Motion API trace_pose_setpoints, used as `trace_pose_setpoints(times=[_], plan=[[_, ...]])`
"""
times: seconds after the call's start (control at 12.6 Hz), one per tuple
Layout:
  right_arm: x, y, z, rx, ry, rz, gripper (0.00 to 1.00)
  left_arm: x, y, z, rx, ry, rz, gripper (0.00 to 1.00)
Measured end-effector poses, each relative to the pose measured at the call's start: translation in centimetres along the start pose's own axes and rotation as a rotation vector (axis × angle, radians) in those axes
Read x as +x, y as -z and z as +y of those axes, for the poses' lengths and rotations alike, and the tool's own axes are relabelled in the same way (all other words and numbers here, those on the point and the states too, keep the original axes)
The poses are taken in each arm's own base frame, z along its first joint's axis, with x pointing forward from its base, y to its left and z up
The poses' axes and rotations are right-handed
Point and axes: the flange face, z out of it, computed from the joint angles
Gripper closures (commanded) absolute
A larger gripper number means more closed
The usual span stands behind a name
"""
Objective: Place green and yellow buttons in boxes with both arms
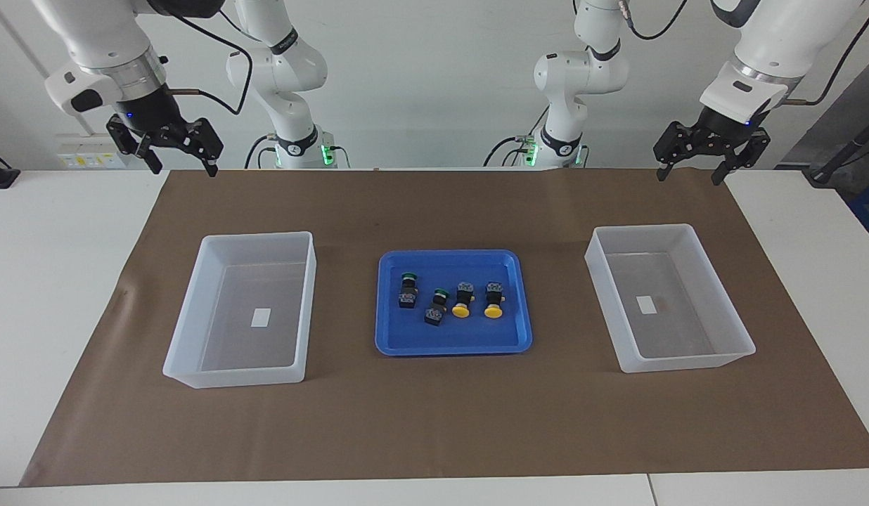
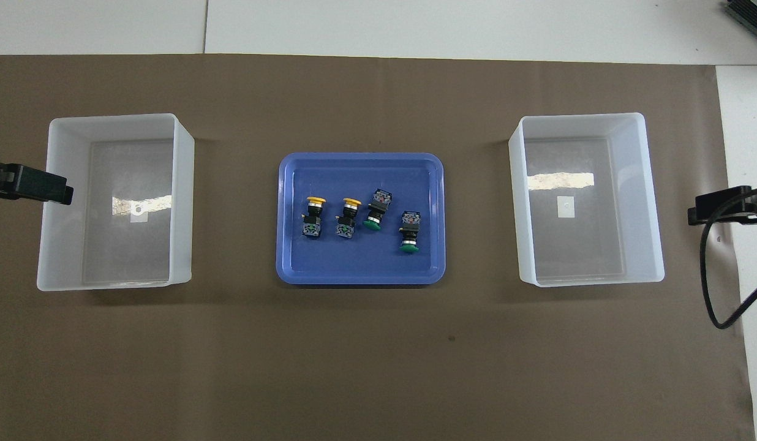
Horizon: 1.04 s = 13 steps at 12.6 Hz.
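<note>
Two green buttons and two yellow buttons lie on their sides in a blue tray at the mat's middle. In the overhead view the yellow ones lie toward the left arm's end of the tray and the green ones toward the right arm's. My right gripper and my left gripper hang open and empty, high over the mat's side edges, out past the boxes. Both arms wait.
A translucent white box stands toward the right arm's end and another toward the left arm's end, each with only a white label inside. A brown mat covers the table.
</note>
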Motion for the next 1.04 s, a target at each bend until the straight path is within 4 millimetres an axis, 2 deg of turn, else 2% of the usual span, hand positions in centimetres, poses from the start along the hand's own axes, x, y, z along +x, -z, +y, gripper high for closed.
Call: trace_pose_setpoints(times=[0.56, 1.04], plan=[[0.0, 0.0, 0.0, 0.000, 0.000, 0.000, 0.00, -0.1, -0.4, 1.0, -0.003, -0.018, -0.020, 0.00], [0.0, 0.0, 0.0, 0.000, 0.000, 0.000, 0.00, -0.1, -0.5, 1.1, -0.003, -0.019, -0.027, 0.00]])
